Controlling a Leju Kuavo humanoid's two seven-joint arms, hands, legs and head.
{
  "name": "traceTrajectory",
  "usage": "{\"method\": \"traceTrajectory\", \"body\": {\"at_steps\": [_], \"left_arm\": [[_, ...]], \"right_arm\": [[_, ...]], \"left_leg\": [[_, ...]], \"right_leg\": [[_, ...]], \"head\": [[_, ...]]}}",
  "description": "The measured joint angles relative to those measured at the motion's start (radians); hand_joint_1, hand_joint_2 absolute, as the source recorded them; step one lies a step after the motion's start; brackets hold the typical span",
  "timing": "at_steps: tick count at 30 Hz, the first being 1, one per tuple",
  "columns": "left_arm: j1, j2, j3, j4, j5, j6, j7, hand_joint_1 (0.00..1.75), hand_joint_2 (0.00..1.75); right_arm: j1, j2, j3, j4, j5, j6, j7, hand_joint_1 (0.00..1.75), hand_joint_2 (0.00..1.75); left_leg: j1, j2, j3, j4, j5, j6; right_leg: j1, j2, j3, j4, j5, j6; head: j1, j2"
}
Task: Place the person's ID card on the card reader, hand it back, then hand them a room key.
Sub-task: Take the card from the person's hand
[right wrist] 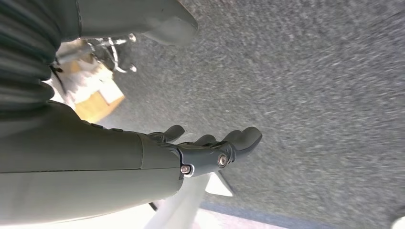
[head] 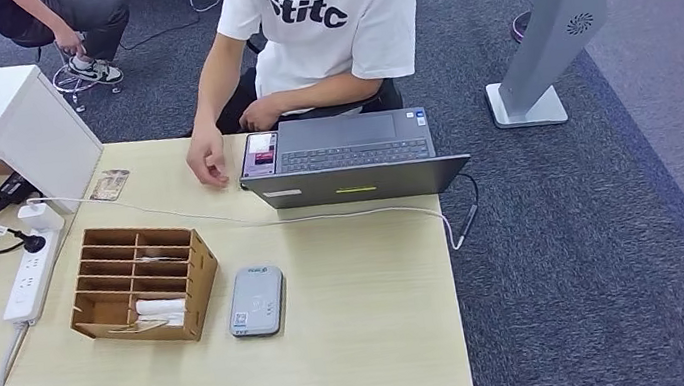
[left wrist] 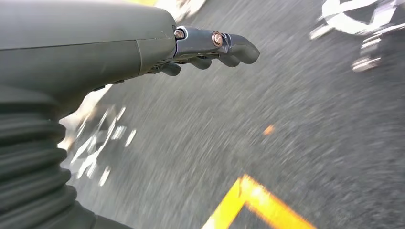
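We see a flat grey card reader (head: 257, 301) with rounded corners on the desk (head: 362, 291), beside a cardboard organizer (head: 142, 283), our left hand (left wrist: 210, 47) and right hand (right wrist: 210, 150) hanging over carpet, fingers loosely apart, holding nothing.

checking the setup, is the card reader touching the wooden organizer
Apart. The head view shows a strip of bare table between the card reader and the wooden organizer.
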Motion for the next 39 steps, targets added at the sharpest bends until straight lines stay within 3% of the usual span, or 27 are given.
{"method": "traceTrajectory", "body": {"at_steps": [3, 8, 14, 16, 19, 23, 27, 39], "left_arm": [[-0.008, -0.008, 0.191, -0.043, -0.198, 0.001, -0.086, 0.00, 1.75], [-0.059, 0.011, 0.535, -0.079, -0.337, 0.003, -0.257, 0.00, 1.75], [-0.098, 0.030, 0.832, -0.122, -0.477, 0.005, -0.307, 0.00, 1.75], [-0.107, 0.022, 0.922, -0.140, -0.472, 0.005, -0.323, 0.00, 1.75], [-0.111, 0.019, 1.002, -0.158, -0.393, 0.005, -0.410, 0.00, 1.75], [-0.121, 0.041, 1.044, -0.186, -0.180, -0.014, -0.579, 0.00, 1.75], [-0.120, 0.042, 1.026, -0.305, -0.017, -0.101, -0.635, 0.00, 1.75], [-0.034, -0.128, 0.726, -0.942, 0.217, -0.290, -0.639, 0.00, 1.75]], "right_arm": [[-0.004, -0.001, 0.000, 0.000, 0.028, 0.017, -0.024, 0.00, 1.75], [-0.014, 0.000, 0.001, 0.000, 0.059, 0.045, -0.027, 0.00, 1.75], [-0.011, 0.018, 0.007, 0.002, 0.099, 0.046, 0.040, 0.00, 1.75], [-0.007, 0.023, 0.009, 0.002, 0.105, 0.042, 0.042, 0.00, 1.75], [-0.004, 0.027, 0.008, 0.002, 0.098, 0.040, 0.029, 0.00, 1.75], [-0.005, 0.035, -0.006, 0.002, 0.079, 0.040, 0.006, 0.00, 1.75], [-0.006, 0.045, -0.025, 0.002, 0.070, 0.047, -0.016, 0.00, 1.75], [-0.014, 0.068, -0.076, 0.001, 0.075, 0.085, -0.053, 0.00, 1.75]], "left_leg": [[0.000, 0.000, 0.000, 0.000, 0.000, 0.000], [0.001, 0.000, 0.001, 0.000, 0.001, -0.001], [0.001, 0.000, 0.001, 0.000, 0.001, -0.001], [0.001, 0.000, 0.001, 0.000, 0.001, -0.001], [0.000, 0.000, 0.000, 0.000, 0.001, -0.001], [0.001, 0.000, 0.000, 0.000, 0.001, -0.001], [0.001, 0.000, 0.001, 0.000, 0.001, -0.002], [0.001, -0.001, 0.001, 0.000, 0.002, -0.001]], "right_leg": [[0.000, 0.000, 0.000, 0.000, 0.000, 0.000], [0.001, 0.000, 0.001, 0.000, 0.000, 0.000], [0.001, 0.000, 0.001, 0.000, 0.000, 0.000], [0.001, 0.000, 0.000, 0.000, 0.000, 0.000], [0.000, 0.000, 0.000, 0.000, 0.000, 0.000], [0.001, 0.000, 0.000, 0.000, 0.000, 0.000], [0.001, 0.000, 0.001, 0.000, 0.000, 0.000], [0.001, -0.001, 0.001, 0.000, 0.000, 0.000]], "head": [[0.000, 0.000], [0.000, 0.000], [-0.001, 0.000], [0.000, 0.000], [0.000, 0.000], [0.000, 0.000], [-0.001, 0.000], [0.000, 0.000]]}}
